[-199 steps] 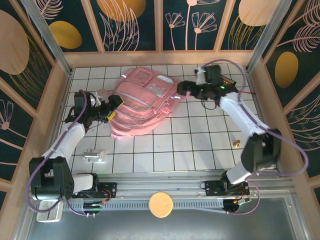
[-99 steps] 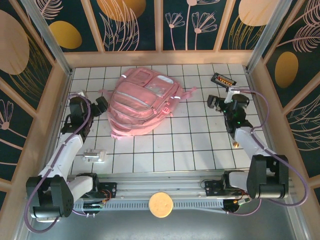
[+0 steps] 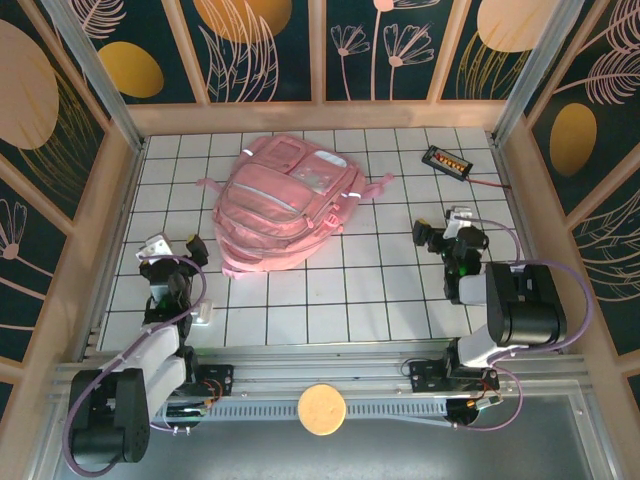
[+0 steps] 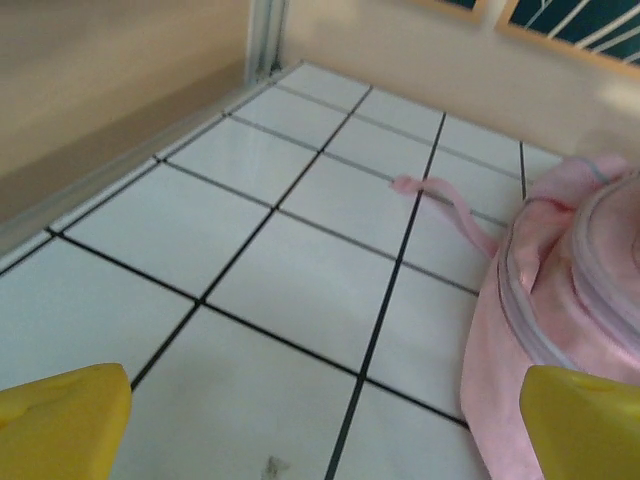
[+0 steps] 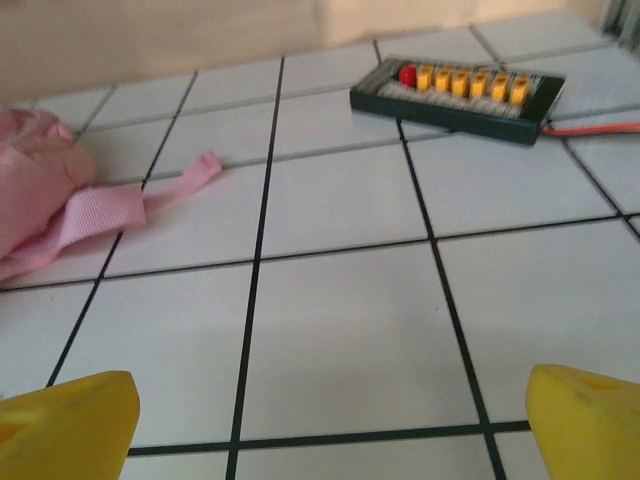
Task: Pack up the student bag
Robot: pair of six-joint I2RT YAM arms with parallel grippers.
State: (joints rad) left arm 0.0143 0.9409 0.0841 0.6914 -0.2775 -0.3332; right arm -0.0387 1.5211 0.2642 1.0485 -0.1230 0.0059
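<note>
Pink student bag (image 3: 285, 205), one, black board (image 3: 446, 161), one

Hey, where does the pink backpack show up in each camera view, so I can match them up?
Top external: the student bag lies left of centre, toward the far wall.
Left wrist: the student bag sits at the right edge.
Right wrist: the student bag sits at the left edge.
Shared landmark: the white tiled table with black grid lines.

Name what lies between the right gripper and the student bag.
Bare white tiles separate the right gripper from the student bag, seen in the top view; the right wrist view adds the bag's loose strap at the edge.
</note>
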